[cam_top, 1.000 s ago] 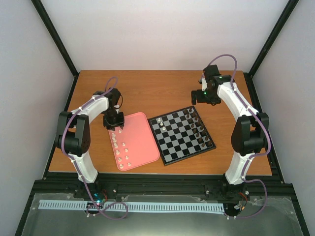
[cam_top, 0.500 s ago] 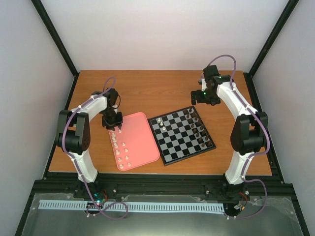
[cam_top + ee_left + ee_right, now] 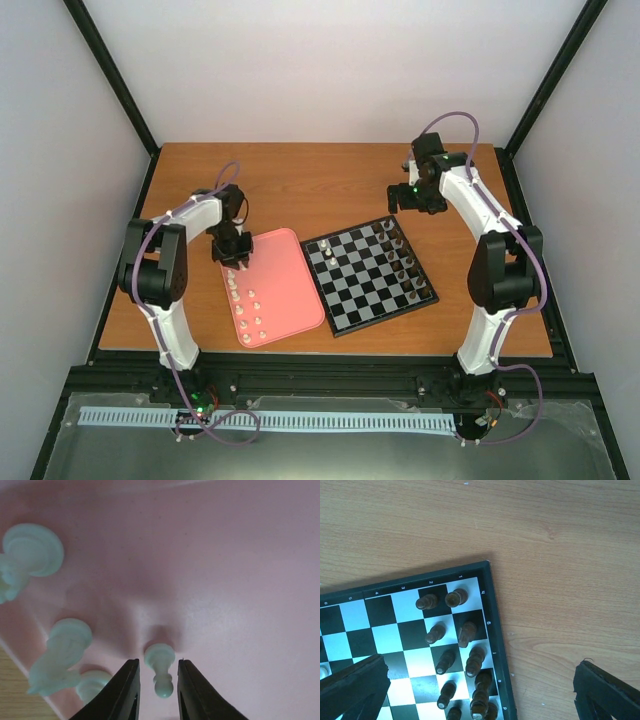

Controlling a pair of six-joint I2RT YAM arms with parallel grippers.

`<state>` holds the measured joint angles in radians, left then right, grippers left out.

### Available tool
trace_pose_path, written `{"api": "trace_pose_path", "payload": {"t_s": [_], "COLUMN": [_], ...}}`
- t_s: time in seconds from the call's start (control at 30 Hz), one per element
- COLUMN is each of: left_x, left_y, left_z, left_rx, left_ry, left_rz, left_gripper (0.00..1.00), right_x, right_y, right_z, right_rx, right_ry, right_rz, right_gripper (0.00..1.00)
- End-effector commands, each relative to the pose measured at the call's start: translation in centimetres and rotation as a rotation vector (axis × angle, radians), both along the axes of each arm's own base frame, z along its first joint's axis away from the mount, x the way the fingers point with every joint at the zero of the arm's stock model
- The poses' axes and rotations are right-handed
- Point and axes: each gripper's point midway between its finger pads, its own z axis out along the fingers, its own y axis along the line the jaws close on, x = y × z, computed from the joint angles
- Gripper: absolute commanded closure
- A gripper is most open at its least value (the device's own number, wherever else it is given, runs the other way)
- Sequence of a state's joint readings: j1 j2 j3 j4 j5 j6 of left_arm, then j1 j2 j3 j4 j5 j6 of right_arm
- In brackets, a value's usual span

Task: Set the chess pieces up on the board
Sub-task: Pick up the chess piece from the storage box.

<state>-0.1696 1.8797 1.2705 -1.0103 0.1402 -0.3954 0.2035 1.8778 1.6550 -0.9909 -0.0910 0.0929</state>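
Cream-white pawn [image 3: 160, 671] upright on pink rounded tray [image 3: 225, 580]; left claw [image 3: 157, 664] narrow, straddling it for pickup; right claw [image 3: 479, 666] wide, idle.

Chess pieces [image 3: 245, 300]: tiny, cream-white, upright; most stand in two columns on the pink tray's [image 3: 290, 280] left side, three on the board.
Board [image 3: 358, 282]: black and silvery squares, black rim, flat, skewed, just beside the tray.
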Motion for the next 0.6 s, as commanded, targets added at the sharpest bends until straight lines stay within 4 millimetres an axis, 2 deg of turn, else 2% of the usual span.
{"api": "trace_pose_path", "payload": {"t_s": [0.0, 0.37, 0.57], "left_x": [0.3, 0.5, 0.6], "left_y": [-0.7, -0.7, -0.9], "left_z": [-1.0, -1.4, 0.3], "left_rx": [-0.008, 0.003, 0.007], "left_ry": [0.008, 0.017, -0.006], "left_rz": [-0.016, -0.025, -0.041], "left_gripper": [0.80, 0.91, 0.94], "right_x": [0.7, 0.7, 0.8], "right_y": [0.2, 0.1, 0.2], "right_z": [0.3, 0.1, -0.2], "right_rx": [0.005, 0.002, 0.004], "right_ry": [-0.016, -0.014, -0.008], "right_rz": [0.010, 0.012, 0.012], "right_gripper": [0.00, 0.00, 0.00]}}
